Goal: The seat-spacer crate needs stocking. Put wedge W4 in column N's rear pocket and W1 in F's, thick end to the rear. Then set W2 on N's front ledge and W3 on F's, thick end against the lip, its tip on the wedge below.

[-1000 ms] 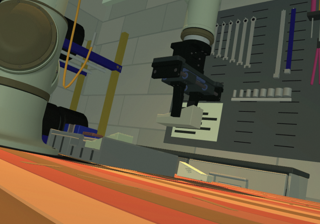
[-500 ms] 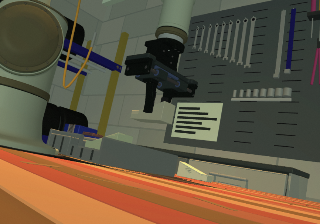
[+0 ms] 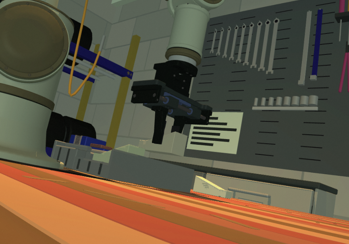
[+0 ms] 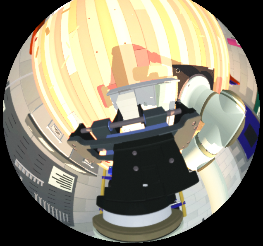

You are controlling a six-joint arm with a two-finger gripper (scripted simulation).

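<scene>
My gripper hangs over the grey crate, close above its top edge. Its two dark fingers are clamped on the sides of a pale wedge. The wedge's thick end points right and its thin end points left toward the robot base. In the wrist camera the held wedge shows between the fingers, with the crate rim beyond it. Another pale wedge sits in the crate, only its top showing. A third wedge lies on the bench to the right of the crate. I cannot read any labels.
The robot base stands at the left, close to the crate. The crate's grey end wall is slotted. A pegboard with wrenches and a paper sheet stands behind. The striped wooden bench stretches to the front and right.
</scene>
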